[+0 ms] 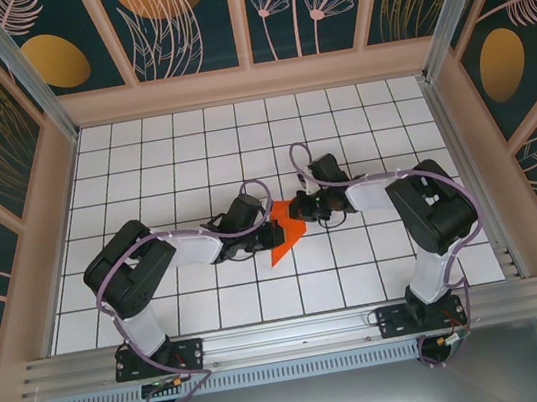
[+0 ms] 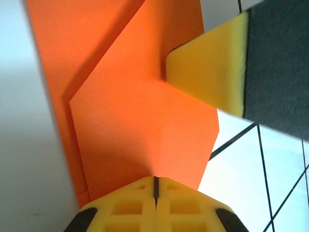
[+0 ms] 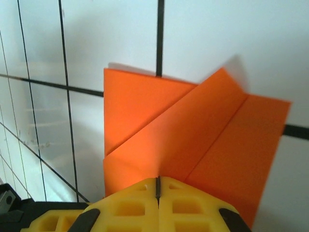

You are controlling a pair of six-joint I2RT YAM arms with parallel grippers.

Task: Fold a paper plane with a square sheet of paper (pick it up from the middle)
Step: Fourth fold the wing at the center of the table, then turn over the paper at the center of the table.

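1. The gridded surface (image 1: 172,165) has both arms meeting at its middle.
2. The square sheet of paper (image 1: 282,239), creased into overlapping flaps, sits between your hands, with its long axis crossing the line between them.
3. Your left hand (image 2: 155,182) is pinched shut on one edge, and the paper spreads straight ahead of it.
4. Your right hand (image 3: 158,182) is clamped shut on the opposite edge, equally near.

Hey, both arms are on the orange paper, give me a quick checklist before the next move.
1. Left gripper shut on the paper: ok.
2. Right gripper shut on the paper: ok.
3. Diagonal folds in the paper: ok.
4. Paper free of tears: ok where visible.
5. Finished dart shape: not ok, only partly folded.
6. Paper lifted clear of the table: cannot tell.
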